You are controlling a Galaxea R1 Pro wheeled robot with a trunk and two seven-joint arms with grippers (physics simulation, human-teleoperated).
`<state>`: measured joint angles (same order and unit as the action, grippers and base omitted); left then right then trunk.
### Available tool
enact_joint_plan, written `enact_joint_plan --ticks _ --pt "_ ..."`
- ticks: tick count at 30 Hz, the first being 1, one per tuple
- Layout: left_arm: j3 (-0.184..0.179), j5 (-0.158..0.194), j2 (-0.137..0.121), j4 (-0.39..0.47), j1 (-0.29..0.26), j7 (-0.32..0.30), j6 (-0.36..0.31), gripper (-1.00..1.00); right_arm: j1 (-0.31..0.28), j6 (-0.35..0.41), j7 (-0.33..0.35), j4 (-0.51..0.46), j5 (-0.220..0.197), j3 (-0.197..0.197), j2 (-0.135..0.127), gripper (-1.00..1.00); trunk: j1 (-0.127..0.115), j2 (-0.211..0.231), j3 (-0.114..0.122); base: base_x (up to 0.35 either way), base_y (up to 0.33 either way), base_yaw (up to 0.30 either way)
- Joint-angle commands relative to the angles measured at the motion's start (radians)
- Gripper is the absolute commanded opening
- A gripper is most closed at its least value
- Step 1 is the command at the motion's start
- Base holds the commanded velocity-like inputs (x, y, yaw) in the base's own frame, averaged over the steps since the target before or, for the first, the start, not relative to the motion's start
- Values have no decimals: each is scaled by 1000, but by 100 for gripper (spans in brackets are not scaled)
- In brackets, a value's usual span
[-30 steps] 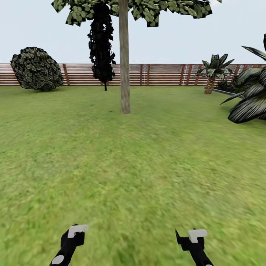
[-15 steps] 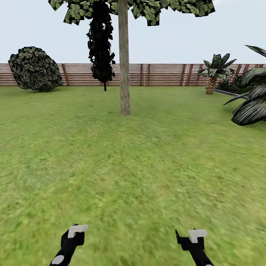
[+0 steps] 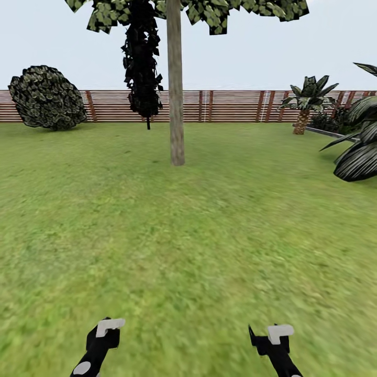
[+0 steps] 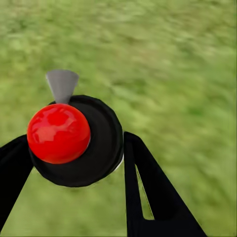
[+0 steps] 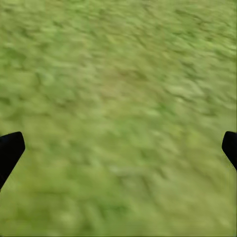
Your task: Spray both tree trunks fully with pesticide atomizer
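The left gripper [image 4: 74,163] clamps the dark pesticide atomizer [image 4: 81,143] with a red cap. The right gripper [image 5: 118,148] is spread wide above green lawn [image 3: 199,235]. A pale, mottled tree trunk [image 3: 175,94] stands well ahead.

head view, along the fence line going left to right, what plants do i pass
round bush → thin dark-leaved tree → thick pale tree trunk → short palm → big striped-leaf plant at the right edge
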<state>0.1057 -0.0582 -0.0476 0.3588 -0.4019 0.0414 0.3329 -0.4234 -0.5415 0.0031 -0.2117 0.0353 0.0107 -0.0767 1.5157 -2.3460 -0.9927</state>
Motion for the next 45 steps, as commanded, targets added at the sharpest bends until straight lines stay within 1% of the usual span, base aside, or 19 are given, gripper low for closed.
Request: enact_joint_plan --ticks 1,45 --pt "0 0 0 0 0 0 0 -100 0 0 0 0 0 0 0 100 0 0 0 339 0 0" --pt "-1 0 1 0 0 0 0 -100 0 0 0 0 0 0 1 100 0 0 0 339 0 0"
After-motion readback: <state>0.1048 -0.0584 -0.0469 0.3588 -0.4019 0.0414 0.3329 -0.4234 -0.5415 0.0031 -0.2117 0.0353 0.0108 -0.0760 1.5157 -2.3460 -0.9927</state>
